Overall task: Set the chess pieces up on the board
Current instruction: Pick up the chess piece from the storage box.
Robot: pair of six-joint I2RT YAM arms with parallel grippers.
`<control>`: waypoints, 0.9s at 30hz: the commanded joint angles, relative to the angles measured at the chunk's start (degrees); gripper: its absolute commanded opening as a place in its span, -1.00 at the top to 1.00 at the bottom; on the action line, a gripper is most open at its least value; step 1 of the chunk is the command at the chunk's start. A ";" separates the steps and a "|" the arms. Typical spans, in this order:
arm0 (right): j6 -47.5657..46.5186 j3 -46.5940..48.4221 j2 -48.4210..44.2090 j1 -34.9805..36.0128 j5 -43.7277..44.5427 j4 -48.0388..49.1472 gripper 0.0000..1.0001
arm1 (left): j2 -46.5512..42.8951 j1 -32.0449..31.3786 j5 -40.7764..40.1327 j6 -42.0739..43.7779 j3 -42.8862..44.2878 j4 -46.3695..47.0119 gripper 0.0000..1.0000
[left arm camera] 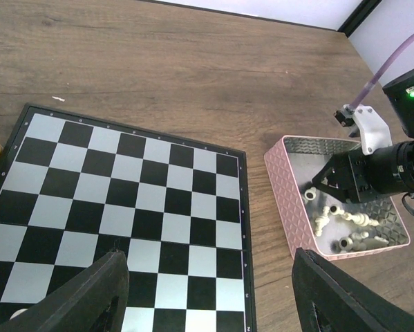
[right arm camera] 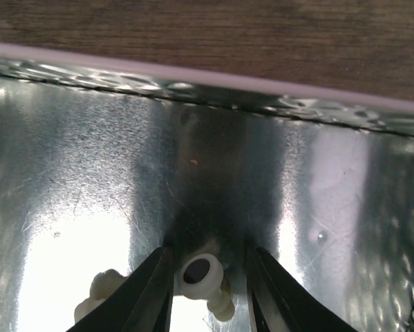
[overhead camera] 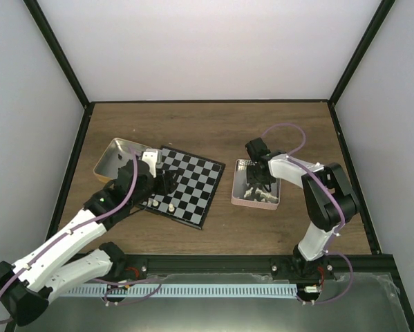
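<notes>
The board point(overhead camera: 196, 181) point(left arm camera: 124, 200) lies left of centre, with two cream chess pieces point(overhead camera: 172, 207) on its near edge. My left gripper point(overhead camera: 166, 183) point(left arm camera: 210, 277) hovers open over the board, nothing between its fingers. A pink tin point(overhead camera: 235, 188) point(left arm camera: 284, 197) to the right holds several cream pieces point(left arm camera: 331, 220). My right gripper point(overhead camera: 257, 185) point(right arm camera: 208, 277) reaches down inside that tin. Its jaws stand narrowly open, one on each side of a cream piece point(right arm camera: 200, 273) lying on the tin floor, with a gap on the right. Another cream piece point(right arm camera: 99, 290) lies left of the fingers.
A second tin point(overhead camera: 112, 158) with a tan rim sits against the board's far left corner, behind my left arm. Black frame rails border the wooden table point(overhead camera: 213, 131). The pink tin's wall point(right arm camera: 207, 86) rises close ahead of my right fingers.
</notes>
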 commanded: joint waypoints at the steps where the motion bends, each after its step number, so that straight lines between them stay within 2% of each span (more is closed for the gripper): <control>1: -0.74 1.65 1.09 -0.93 1.40 0.61 0.42 | 0.35 0.24 0.47 0.03 0.57 1.99 -0.33; 3: -0.23 1.63 1.02 -1.04 1.40 0.77 0.47 | 0.55 0.22 0.60 -0.01 0.59 2.03 -0.33; 6: 0.47 1.59 0.69 -1.07 1.77 0.66 0.69 | 0.82 0.25 0.68 -0.02 0.69 2.03 -0.33; 8: 1.08 1.41 0.15 -1.16 1.71 0.83 0.75 | 0.83 0.27 0.77 -0.02 0.70 2.12 -0.33; 13: 4.52 0.00 -4.67 -1.18 0.39 3.33 0.77 | 0.21 0.20 0.66 -0.79 0.37 3.32 -0.37; 16: 8.81 -1.11 -10.55 -1.15 -2.94 5.54 0.76 | -1.17 0.14 1.51 -1.86 -1.44 6.94 -0.39; 18: 13.12 -2.24 -14.93 -1.16 -6.46 7.48 0.75 | -2.26 0.09 2.79 -2.94 -3.49 10.78 -0.39; 22: 26.26 -7.43 -23.27 -1.14 -20.48 16.07 0.71 | -2.99 -0.06 5.42 -6.47 -7.95 20.79 -0.39; 25: 38.94 -12.51 -26.72 -0.23 -29.91 25.28 0.71 | -1.71 -0.42 6.35 -9.21 -10.70 28.11 -0.39; 27: 45.30 -13.76 -27.38 1.55 -32.45 29.35 0.70 | -0.46 -0.83 6.34 -11.28 -12.05 31.20 -0.39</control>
